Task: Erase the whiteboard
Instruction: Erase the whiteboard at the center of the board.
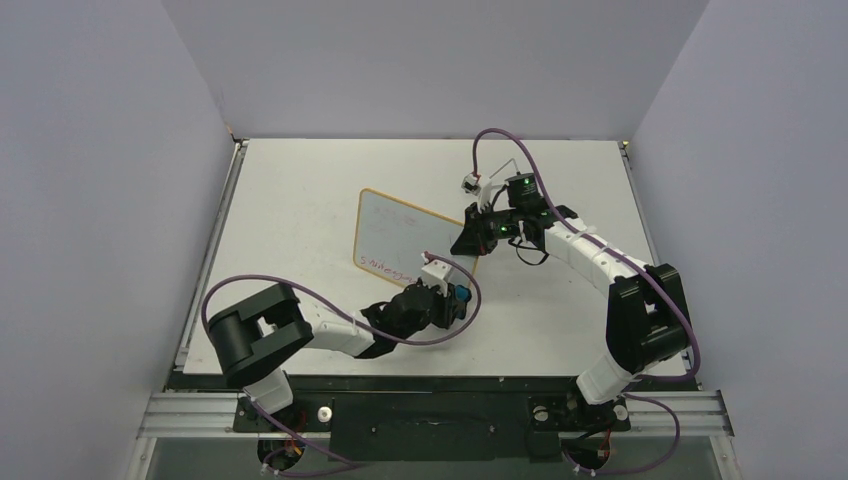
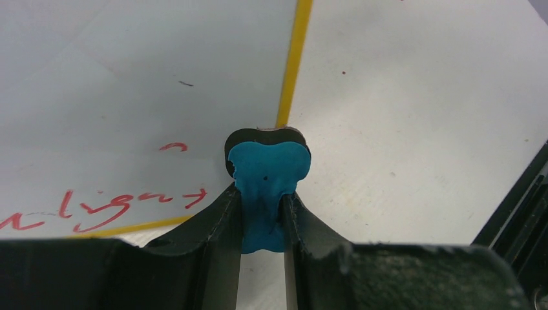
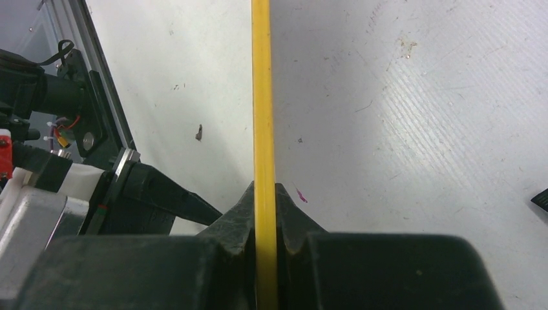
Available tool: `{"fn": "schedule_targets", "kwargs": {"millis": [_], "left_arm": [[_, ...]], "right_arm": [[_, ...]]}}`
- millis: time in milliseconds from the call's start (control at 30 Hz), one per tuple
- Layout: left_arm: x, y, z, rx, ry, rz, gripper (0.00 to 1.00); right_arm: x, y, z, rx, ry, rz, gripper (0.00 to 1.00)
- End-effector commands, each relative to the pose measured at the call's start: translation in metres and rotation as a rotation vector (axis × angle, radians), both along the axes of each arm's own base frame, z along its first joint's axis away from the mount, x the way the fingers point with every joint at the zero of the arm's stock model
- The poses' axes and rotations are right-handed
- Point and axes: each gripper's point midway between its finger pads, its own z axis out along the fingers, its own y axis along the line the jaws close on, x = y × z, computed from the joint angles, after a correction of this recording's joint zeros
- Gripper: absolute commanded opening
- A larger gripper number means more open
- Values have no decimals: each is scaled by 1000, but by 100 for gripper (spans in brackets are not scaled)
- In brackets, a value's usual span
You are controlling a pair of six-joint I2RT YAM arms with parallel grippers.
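The whiteboard [image 1: 405,232] lies near the table's middle, white with a thin yellow-wood frame and red handwriting along its near edge [image 2: 103,203]. My left gripper [image 1: 458,297] is shut on the blue-and-black eraser [image 2: 267,169], held just off the board's near right corner, beside the frame [image 2: 292,64]. My right gripper [image 1: 468,238] is shut on the board's right frame edge [image 3: 261,97], which runs straight up between its fingers [image 3: 294,216].
The table [image 1: 300,180] is white with grey walls around it. A metal rail [image 1: 205,260] runs along the left edge. The right arm's small white-and-black wrist camera sits behind the right gripper. The left arm's body [image 3: 77,187] shows at the left of the right wrist view.
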Motion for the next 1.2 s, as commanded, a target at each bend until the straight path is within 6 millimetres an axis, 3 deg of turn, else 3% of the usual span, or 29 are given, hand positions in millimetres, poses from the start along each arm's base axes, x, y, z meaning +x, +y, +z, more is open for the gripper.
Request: {"fn": "schedule_targets", "kwargs": {"millis": [0, 133, 267, 433, 567, 867, 1000, 1167], "left_arm": [[35, 28, 14, -3, -35, 177, 0], [51, 67, 6, 31, -13, 288, 0], [53, 84, -5, 50, 7, 317, 0], [48, 71, -9, 47, 14, 237, 0], [30, 40, -4, 52, -14, 106, 0], [22, 3, 27, 5, -75, 35, 0], [30, 10, 37, -2, -92, 104, 0], [49, 50, 24, 28, -55, 245, 0]], "right_arm": [[-8, 6, 12, 25, 11, 17, 0], [-8, 6, 13, 25, 9, 18, 0], [-8, 6, 13, 24, 9, 17, 0], [-8, 6, 12, 23, 11, 18, 0], [-8, 6, 12, 23, 12, 17, 0], [-8, 6, 11, 23, 13, 18, 0], [-8, 6, 12, 23, 11, 18, 0], [-9, 6, 12, 23, 13, 18, 0]]}}
